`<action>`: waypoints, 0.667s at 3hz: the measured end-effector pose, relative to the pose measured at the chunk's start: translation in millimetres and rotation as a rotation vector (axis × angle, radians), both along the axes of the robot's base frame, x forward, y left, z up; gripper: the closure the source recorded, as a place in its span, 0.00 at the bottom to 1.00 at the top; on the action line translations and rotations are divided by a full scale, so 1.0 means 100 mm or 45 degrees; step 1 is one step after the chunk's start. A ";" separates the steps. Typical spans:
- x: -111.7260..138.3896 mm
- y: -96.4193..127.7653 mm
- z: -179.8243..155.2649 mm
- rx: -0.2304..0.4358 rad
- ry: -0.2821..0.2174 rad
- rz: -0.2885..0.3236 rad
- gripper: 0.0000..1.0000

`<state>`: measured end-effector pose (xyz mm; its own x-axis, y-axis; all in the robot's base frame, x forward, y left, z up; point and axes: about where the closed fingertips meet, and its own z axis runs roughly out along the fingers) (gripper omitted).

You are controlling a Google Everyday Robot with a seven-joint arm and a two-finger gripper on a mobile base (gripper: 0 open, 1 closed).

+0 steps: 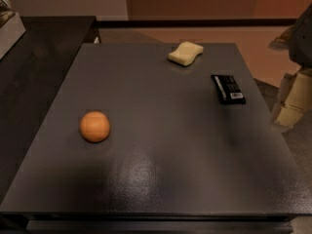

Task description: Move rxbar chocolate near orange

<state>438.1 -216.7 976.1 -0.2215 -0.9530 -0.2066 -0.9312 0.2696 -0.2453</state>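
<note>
The camera view looks down at an angle on a dark grey, faintly speckled tabletop [161, 169] whose near half catches a soft sheen of light. The rxbar chocolate [227, 88] lies flat on the right side of the tabletop, toward the far edge. It is a small black wrapped bar with white print along it, its long axis running roughly from far to near and its white barcode patch at the near end. The orange [95, 126] sits on the left side, nearer the camera than the bar, round and smooth, with a faint shadow beneath it. The two are well apart, on opposite sides of the tabletop. A pale yellow sponge [185, 53] with a pinched waist rests near the far edge, to the left of the bar and beyond it, close to it but not touching. The pincer [291, 104] shows at the right border of the view as a pale, blocky shape, out past the right edge of the tabletop. It is near the rxbar chocolate but apart from it, and it is spread wide open. Above it a darker part of the arm [303, 35] enters from the upper right corner. To the left of the tabletop stands a black counter [44, 57], and beyond the far edge lies a tan floor [253, 45].
</note>
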 end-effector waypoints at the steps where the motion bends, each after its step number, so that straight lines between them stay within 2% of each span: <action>1: 0.00 0.00 0.00 0.000 0.000 0.000 0.00; 2: 0.06 0.00 -0.02 0.023 0.014 -0.032 0.00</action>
<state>443.7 -216.5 974.2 -0.2477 -0.9433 -0.2210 -0.9267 0.2972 -0.2299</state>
